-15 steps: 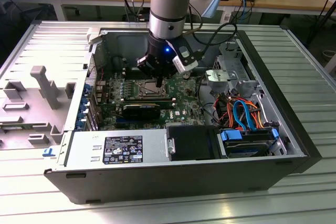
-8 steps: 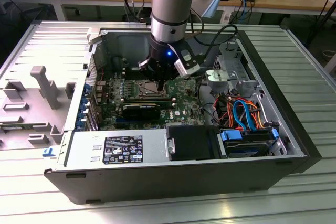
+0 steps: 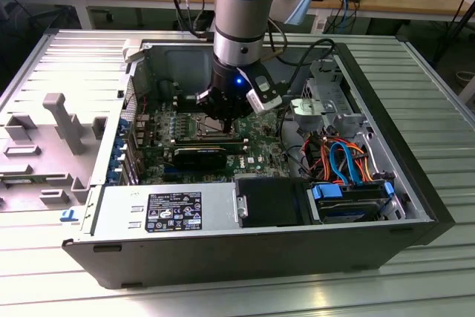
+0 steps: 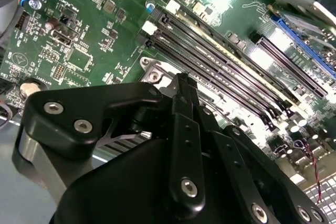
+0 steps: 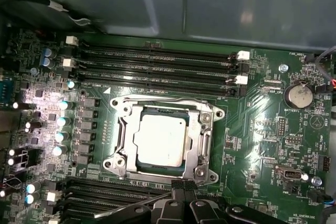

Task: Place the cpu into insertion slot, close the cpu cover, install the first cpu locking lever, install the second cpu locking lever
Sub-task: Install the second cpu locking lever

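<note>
Hand [image 5: 182, 196] low over board [image 5: 252, 108], just beside socket; fingers pressed together, nothing between them. Exterior view: hand [image 3: 226, 113] inside open case [image 3: 386, 250], above socket.

Cpu [image 5: 160, 138] seated flat in slot [image 5: 197, 132], silvery-grey top square to rim. Cover [image 5: 202, 109] looks folded down as a metal frame round chip; levers hard to make out.

Judgement: chip light, stiff, slick-topped, fragile underneath; hold by opposite edges only. Cover thin, springy; press on frame, not chip.

Beyond: long black memory slots [image 5: 157, 61], then case wall.
</note>
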Tool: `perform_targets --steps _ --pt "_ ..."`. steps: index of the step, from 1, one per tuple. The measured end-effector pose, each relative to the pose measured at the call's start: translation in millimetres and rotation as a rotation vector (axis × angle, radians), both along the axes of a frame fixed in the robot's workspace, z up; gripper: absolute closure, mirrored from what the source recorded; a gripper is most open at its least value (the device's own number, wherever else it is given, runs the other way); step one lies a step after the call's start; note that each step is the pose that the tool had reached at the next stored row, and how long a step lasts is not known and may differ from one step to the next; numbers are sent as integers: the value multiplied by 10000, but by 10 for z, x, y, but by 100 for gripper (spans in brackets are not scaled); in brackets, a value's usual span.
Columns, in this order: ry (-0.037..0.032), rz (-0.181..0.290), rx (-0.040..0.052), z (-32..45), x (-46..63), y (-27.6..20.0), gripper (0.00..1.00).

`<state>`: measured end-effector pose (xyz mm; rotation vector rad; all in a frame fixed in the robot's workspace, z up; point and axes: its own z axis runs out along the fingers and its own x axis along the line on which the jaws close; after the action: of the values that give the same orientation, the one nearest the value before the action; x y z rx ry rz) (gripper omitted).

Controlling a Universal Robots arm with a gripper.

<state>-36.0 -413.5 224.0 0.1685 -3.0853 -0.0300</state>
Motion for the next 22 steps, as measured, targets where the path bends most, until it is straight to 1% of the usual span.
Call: perform_targets --steps 22 --pt "0 6 2 -87 1 -13 89"
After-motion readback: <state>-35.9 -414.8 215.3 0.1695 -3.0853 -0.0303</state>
